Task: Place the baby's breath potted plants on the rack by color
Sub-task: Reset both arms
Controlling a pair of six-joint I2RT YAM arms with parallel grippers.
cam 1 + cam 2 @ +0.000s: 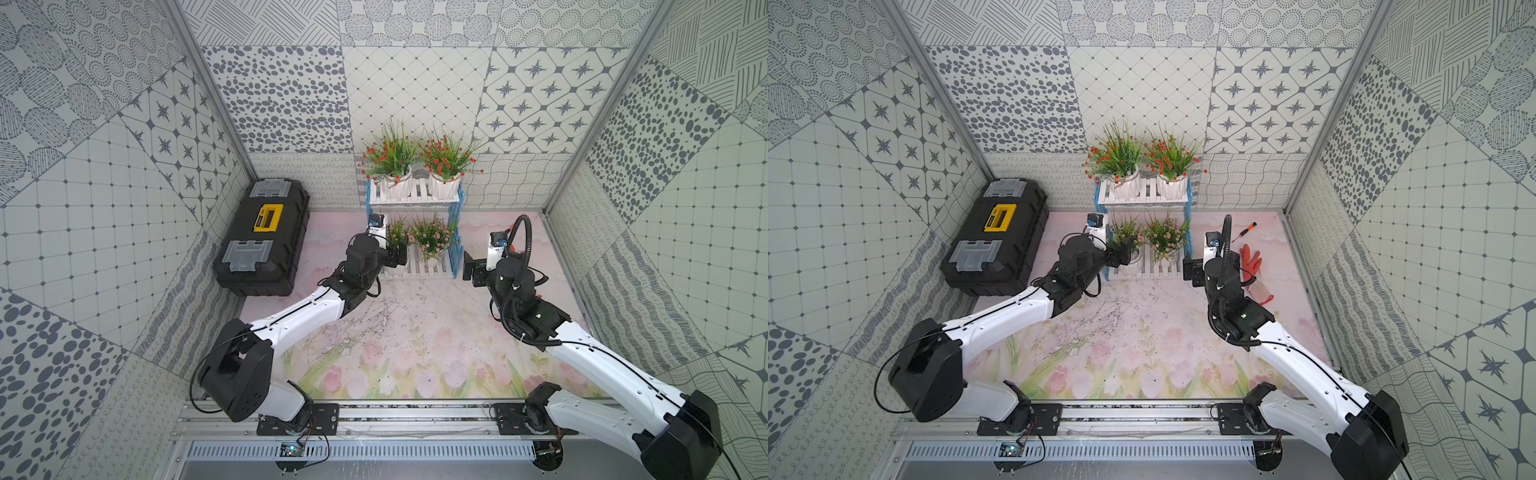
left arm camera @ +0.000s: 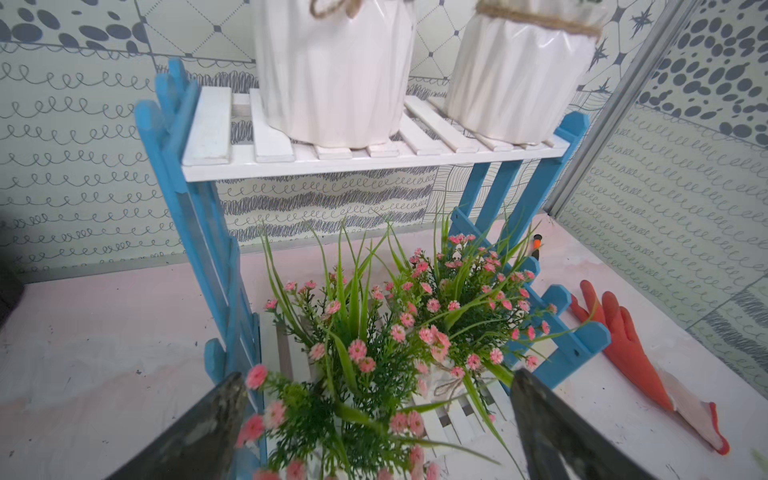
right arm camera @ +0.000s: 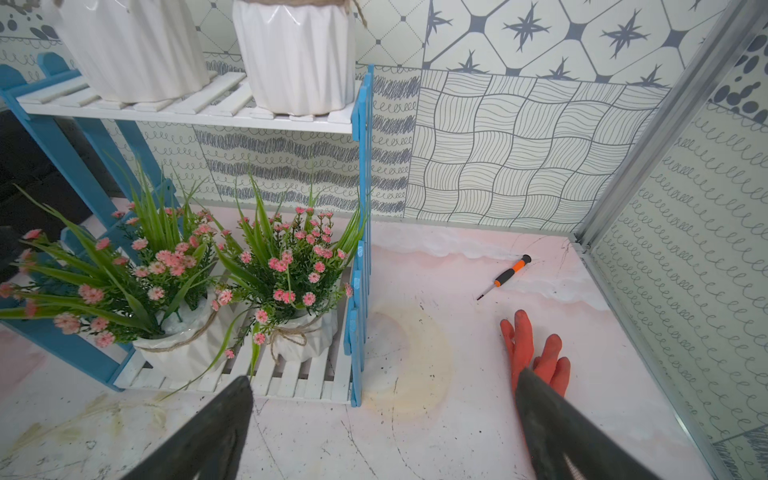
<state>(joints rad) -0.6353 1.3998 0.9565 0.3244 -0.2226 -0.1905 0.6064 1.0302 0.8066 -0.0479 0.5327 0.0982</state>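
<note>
The rack (image 1: 456, 245) stands against the back wall. Two red baby's breath potted plants (image 1: 390, 160) (image 1: 446, 162) sit side by side on its upper shelf (image 2: 216, 124). Two pink ones stand on the lower shelf (image 3: 291, 378): the left pink plant (image 3: 166, 266) and the right pink plant (image 3: 291, 266). My left gripper (image 2: 378, 374) is open at the lower shelf's left end, its fingers wide apart on either side of the left pink plant's (image 1: 397, 232) foliage; the pot is hidden there. My right gripper (image 3: 384, 376) is open and empty over the table, just right of the rack.
A black and yellow toolbox (image 1: 262, 237) lies at the back left, by the left wall. An orange glove (image 1: 1252, 262) and a small orange-handled screwdriver (image 3: 505, 276) lie on the table right of the rack, near the right wall.
</note>
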